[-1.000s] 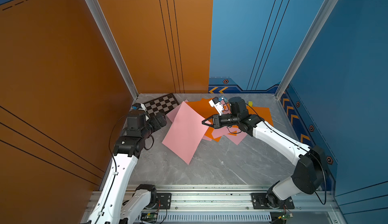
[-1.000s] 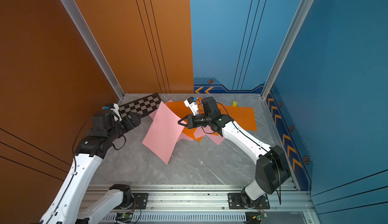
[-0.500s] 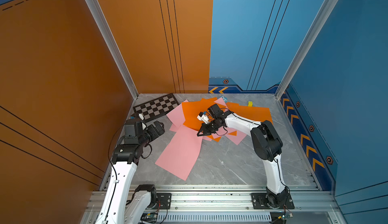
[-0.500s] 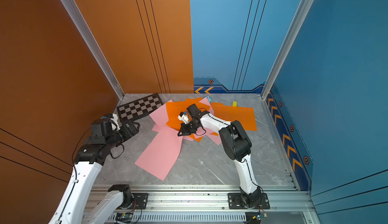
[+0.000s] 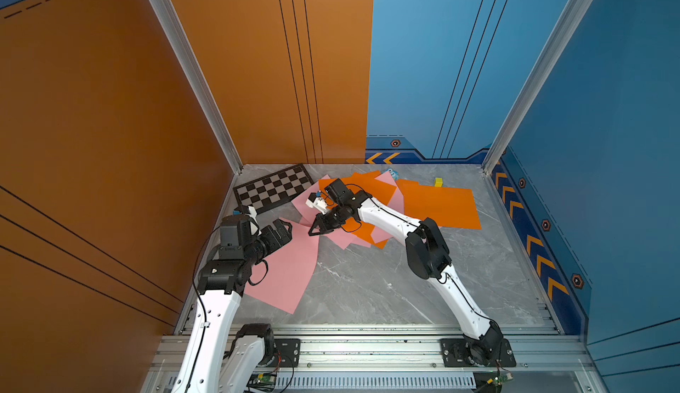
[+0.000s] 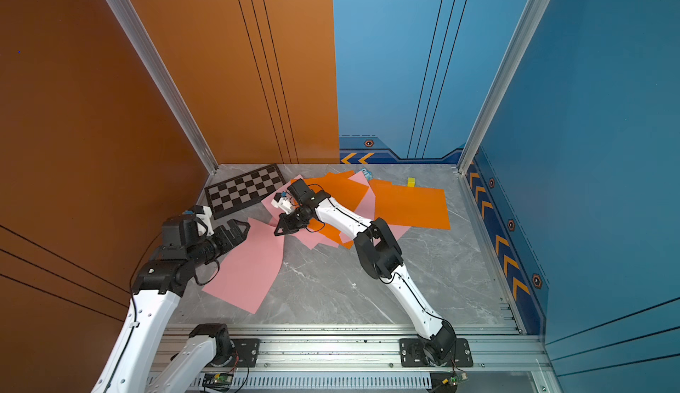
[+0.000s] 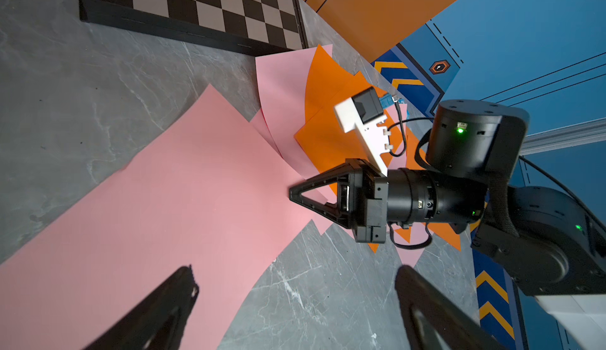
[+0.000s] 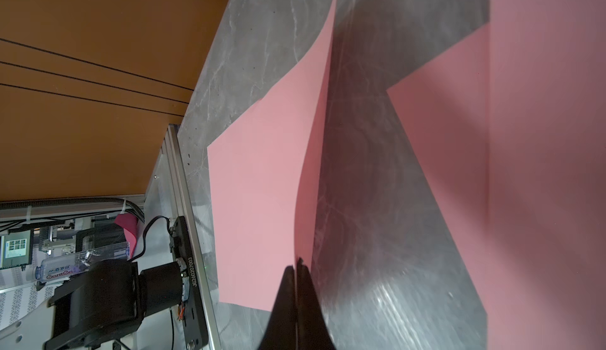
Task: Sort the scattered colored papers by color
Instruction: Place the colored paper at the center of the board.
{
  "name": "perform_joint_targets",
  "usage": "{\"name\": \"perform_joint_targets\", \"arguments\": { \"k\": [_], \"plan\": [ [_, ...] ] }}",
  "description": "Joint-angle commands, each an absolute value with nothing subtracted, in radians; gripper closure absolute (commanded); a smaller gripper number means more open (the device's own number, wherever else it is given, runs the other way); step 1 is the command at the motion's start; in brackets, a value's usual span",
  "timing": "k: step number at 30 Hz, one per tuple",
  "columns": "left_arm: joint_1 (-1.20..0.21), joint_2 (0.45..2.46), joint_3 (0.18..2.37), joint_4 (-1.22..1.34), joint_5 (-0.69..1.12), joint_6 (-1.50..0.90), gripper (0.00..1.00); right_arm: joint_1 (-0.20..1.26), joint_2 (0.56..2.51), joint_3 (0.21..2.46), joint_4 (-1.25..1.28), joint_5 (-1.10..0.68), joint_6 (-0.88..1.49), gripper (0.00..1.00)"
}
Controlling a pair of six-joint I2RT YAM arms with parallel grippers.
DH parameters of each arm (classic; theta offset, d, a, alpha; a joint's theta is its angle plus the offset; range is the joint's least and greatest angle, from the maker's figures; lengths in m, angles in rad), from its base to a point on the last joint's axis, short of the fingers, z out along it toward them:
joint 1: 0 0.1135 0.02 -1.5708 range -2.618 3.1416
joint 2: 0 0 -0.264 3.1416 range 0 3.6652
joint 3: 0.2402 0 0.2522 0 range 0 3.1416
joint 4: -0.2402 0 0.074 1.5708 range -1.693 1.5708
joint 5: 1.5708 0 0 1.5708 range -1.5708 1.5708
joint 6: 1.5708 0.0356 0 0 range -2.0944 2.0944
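On a grey marble table (image 5: 368,291), the left gripper (image 5: 286,227) stands at the far left with its jaws spread wide and nothing between them. It sits above the left edge of a large pink sheet (image 5: 290,269). In the left wrist view its two black fingers (image 7: 170,299) frame that sheet (image 7: 164,217) and bare table. Just beyond the gripper, in the far-left corner, a checkered board (image 5: 274,190) lies flat.

The large pink sheet reaches from the near-left part of the table up toward the centre in both top views (image 6: 246,273). There the right gripper (image 5: 312,233) has its jaws closed on the sheet's far corner. The right wrist view shows the fingertips (image 8: 297,266) pinched on the edge, with the paper (image 8: 255,200) curving up off the table. The left wrist view shows the same closed tip (image 7: 292,196) at the corner.

Right of the grip, under the right arm, a pile of pink and orange sheets (image 5: 371,192) overlaps at odd angles at the far centre. One orange sheet (image 5: 441,203) lies flat at the pile's right side. A small yellow cube (image 5: 438,182) sits just beyond that sheet's far edge.
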State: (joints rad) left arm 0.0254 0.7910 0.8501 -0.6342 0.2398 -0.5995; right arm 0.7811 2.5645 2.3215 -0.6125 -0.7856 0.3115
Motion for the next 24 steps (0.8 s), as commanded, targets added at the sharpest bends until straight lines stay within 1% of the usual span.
{"name": "perform_joint_targets", "arguments": {
  "k": [1, 6, 10, 12, 15, 18, 24],
  "plan": [
    [0.02, 0.766, 0.836, -0.645, 0.275, -0.586, 0.02, 0.787, 2.644, 2.439, -0.644, -0.824, 0.362, 1.0],
    [0.017, 0.751, 0.831, -0.645, 0.309, -0.578, 0.02, 0.796, 2.683, 2.492, -0.642, -0.78, 0.359, 1.0],
    [0.011, 0.738, 0.813, -0.646, 0.316, -0.578, 0.02, 0.816, 2.684, 2.49, -0.636, -0.652, 0.302, 1.0],
    [0.006, 0.735, 0.798, -0.645, 0.318, -0.582, 0.02, 0.825, 2.692, 2.494, -0.624, -0.598, 0.281, 0.98],
    [-0.001, 0.725, 0.782, -0.645, 0.326, -0.59, 0.02, 0.831, 2.705, 2.501, -0.608, -0.554, 0.262, 0.98],
    [-0.011, 0.713, 0.77, -0.646, 0.337, -0.595, 0.02, 0.826, 2.718, 2.507, -0.609, -0.575, 0.225, 1.0],
    [-0.023, 0.681, 0.757, -0.659, 0.344, -0.594, 0.02, 0.755, 2.702, 2.459, -0.637, -0.74, 0.18, 1.0]
  ]
}}
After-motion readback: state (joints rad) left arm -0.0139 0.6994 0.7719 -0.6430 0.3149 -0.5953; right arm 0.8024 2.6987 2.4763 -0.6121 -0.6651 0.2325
